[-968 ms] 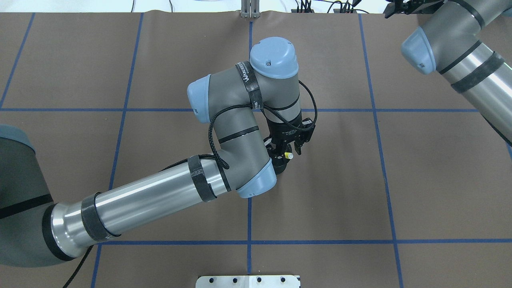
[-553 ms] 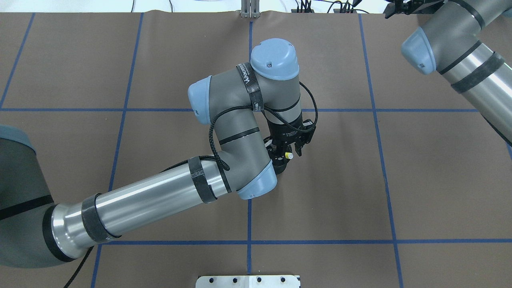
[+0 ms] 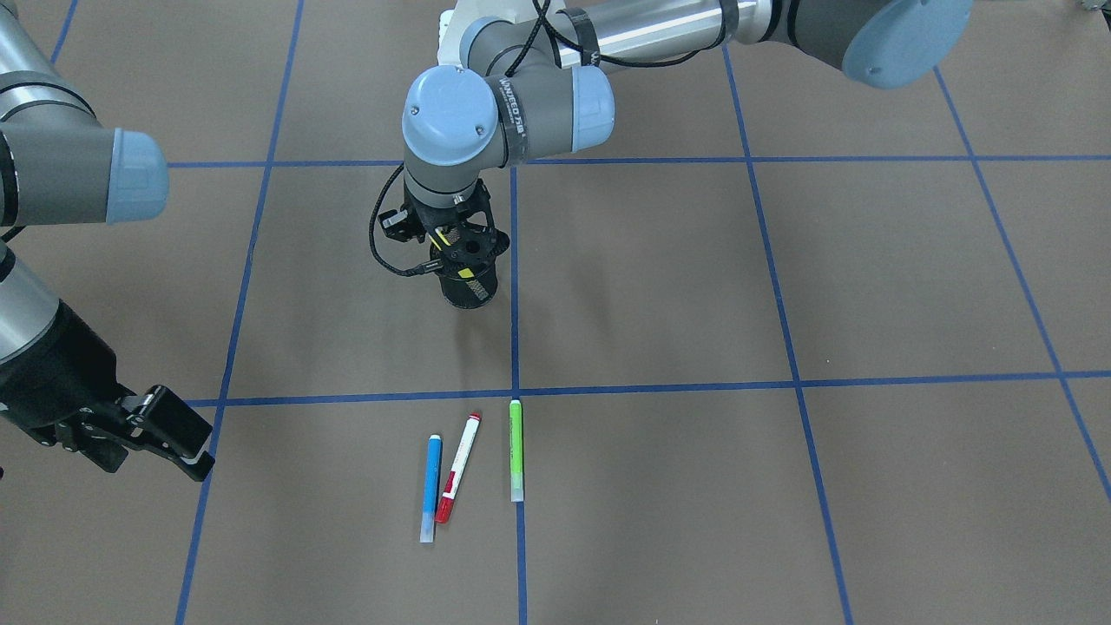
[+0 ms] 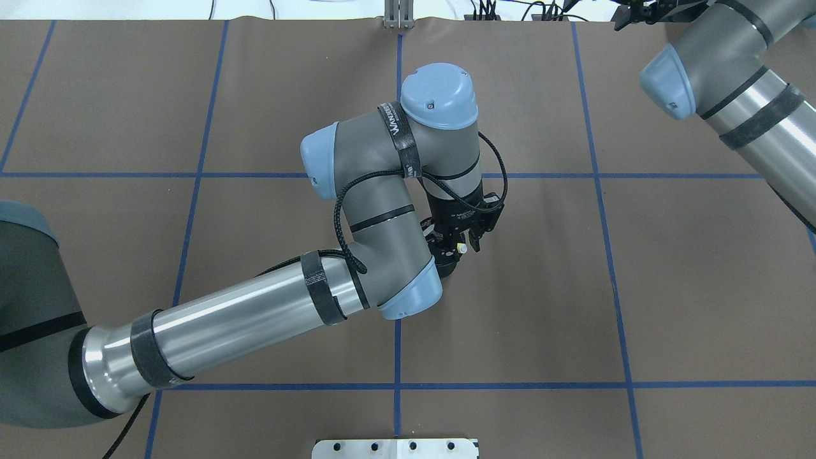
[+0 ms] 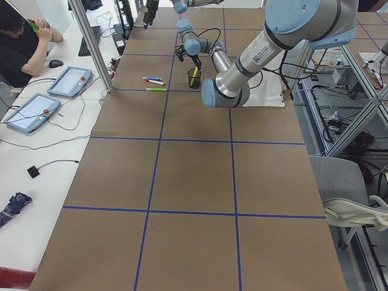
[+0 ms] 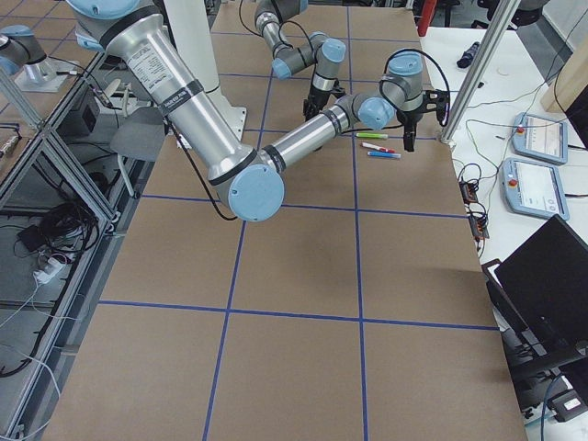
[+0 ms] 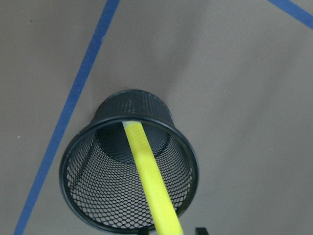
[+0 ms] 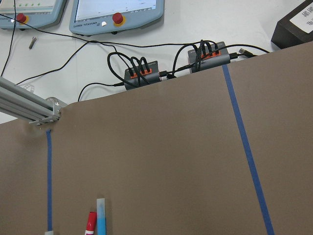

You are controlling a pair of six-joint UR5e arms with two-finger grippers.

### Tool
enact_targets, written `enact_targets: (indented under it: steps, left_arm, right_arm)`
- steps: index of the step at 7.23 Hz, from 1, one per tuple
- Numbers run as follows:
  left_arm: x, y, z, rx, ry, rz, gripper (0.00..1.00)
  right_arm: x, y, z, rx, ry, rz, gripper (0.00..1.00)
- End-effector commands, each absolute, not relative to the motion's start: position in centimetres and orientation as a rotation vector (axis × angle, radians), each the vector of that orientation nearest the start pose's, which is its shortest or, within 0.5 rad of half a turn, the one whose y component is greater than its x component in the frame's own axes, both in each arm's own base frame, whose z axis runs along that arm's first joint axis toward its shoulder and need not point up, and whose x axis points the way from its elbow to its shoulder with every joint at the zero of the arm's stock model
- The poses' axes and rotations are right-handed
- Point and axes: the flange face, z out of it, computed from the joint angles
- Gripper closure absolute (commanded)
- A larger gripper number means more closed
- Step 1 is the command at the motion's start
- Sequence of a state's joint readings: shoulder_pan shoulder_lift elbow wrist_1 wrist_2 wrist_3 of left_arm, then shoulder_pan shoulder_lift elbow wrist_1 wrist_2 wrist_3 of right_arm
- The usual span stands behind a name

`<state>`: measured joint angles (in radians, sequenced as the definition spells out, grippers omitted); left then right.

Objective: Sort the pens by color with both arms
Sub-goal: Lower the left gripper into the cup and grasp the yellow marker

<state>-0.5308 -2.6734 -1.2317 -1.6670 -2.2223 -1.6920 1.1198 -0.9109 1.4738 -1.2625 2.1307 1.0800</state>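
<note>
My left gripper (image 3: 456, 247) hangs straight over a black mesh cup (image 3: 469, 291). A yellow pen (image 7: 149, 181) leans inside the cup (image 7: 83, 196). Its top end rises between my fingertips, and a small gap shows on each side, so the gripper is open around it. Near the far edge a blue pen (image 3: 430, 486), a white pen with red ends (image 3: 458, 467) and a light green pen (image 3: 516, 450) lie side by side. My right gripper (image 3: 207, 453) hovers open and holds nothing, well to the side of that row.
Blue tape lines (image 3: 514, 347) divide the brown table cover into squares. Cable hubs (image 8: 142, 73) and two tablets (image 8: 115, 12) lie past the far edge. A metal post (image 8: 29, 105) stands there. A person (image 5: 21, 42) sits at the side table.
My left wrist has shifted slightly over the cup, and less of the yellow pen's top shows beside the gripper. The right arm has not moved.
</note>
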Motion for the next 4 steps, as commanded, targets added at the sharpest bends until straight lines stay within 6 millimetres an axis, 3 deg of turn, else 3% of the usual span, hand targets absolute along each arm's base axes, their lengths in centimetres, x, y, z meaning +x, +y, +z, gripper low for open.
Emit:
enact_targets:
  steps: [1,4]
  left_arm:
    - [64.26,-46.18,6.15,-0.430,0.933,-0.316,0.57]
    - [64.28,-46.19,6.28,-0.430,0.931,-0.316,0.60]
  right_arm:
    - [-24.20,-68.44,26.94,0.248,-0.965,0.334,0.00]
    - [-24.18,-68.37,27.09,0.246,-0.965,0.334,0.00]
